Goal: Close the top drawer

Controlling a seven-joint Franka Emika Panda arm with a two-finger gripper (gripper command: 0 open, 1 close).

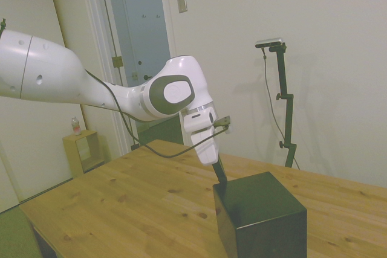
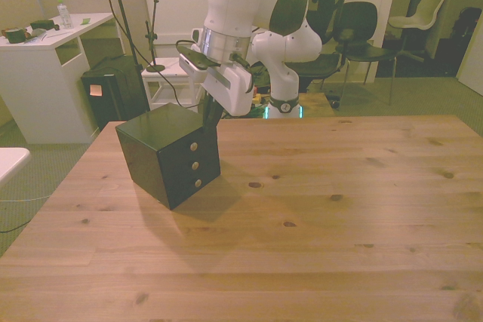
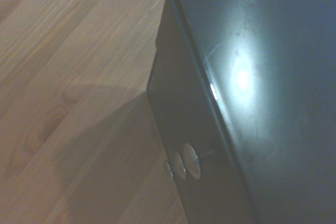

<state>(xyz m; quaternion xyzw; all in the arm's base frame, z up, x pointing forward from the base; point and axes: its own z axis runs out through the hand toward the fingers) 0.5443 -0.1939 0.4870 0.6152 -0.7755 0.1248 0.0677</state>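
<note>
Your cabinet [image 2: 167, 156] sits on the table [image 2: 317, 216] toward the front view's left. The top drawer [image 2: 194, 145] looks flush with the two fronts below; knobs [image 3: 184, 167] line up in the wrist view. Gripper [image 2: 209, 121] hangs at the cabinet's top rear edge; can't tell whether the fingers are apart or together.

Robot arms: one, white [image 2: 249, 5]
End effectors: one [image 2: 209, 122], at the cabinet's top rear edge
Cabinets: one, black and cube-shaped [image 2: 167, 154]
Drawers: three, stacked on the cabinet's front; the top drawer [image 2: 186, 143] uppermost
Drawer knobs: three, round and silver [image 2: 195, 164], one per drawer
Desks: one wooden desk [image 2: 339, 216] carrying the cabinet; one white desk [image 2: 45, 73] in the background
Chairs: at least three [image 2: 362, 24] behind the robot, front view
</note>
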